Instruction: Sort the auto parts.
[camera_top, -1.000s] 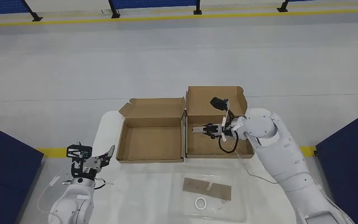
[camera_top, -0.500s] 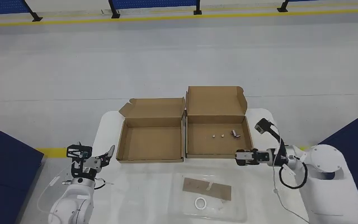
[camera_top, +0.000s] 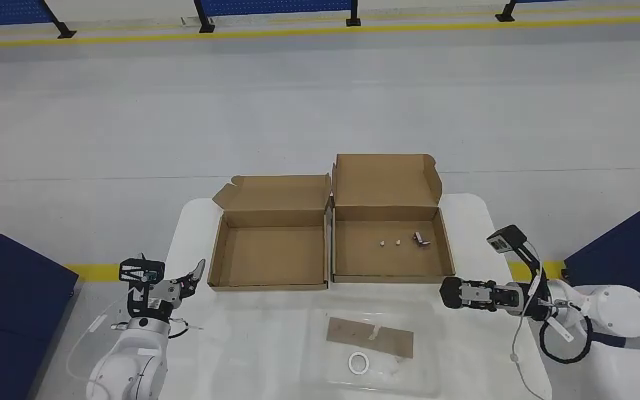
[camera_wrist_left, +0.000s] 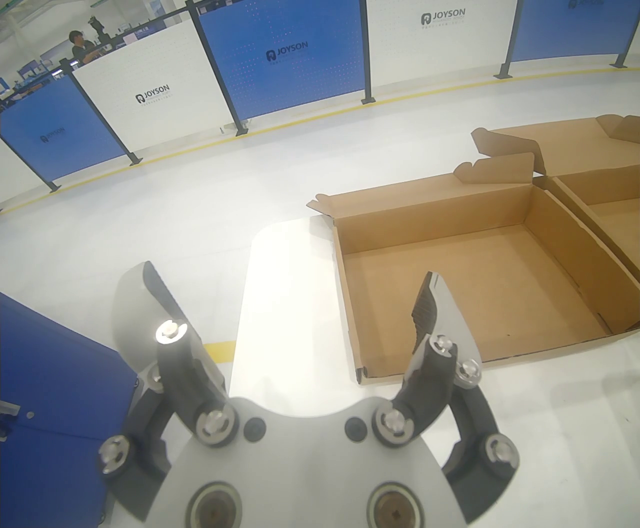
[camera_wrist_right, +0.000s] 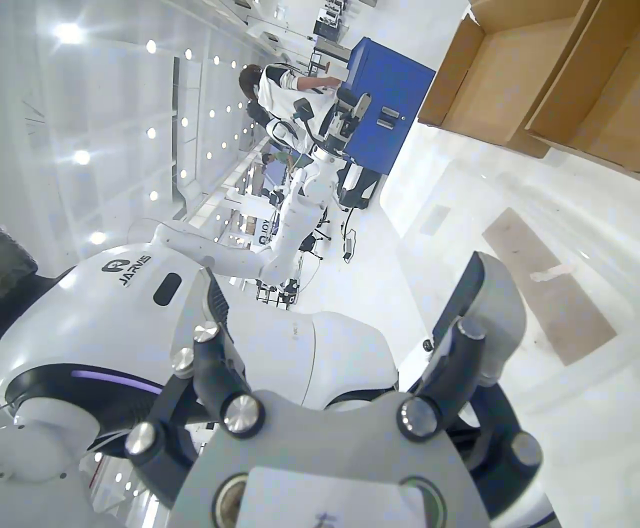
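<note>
On the table (camera_top: 250, 335), parts (camera_top: 420, 239) lie in a box (camera_top: 360, 255) near the open right hand (camera_top: 445, 293)

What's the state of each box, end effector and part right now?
left box: open, nothing visible inside
right box: open, three small parts inside
left end effector: open, empty
right end effector: open, empty
white ring: lying flat, outside both boxes
</note>
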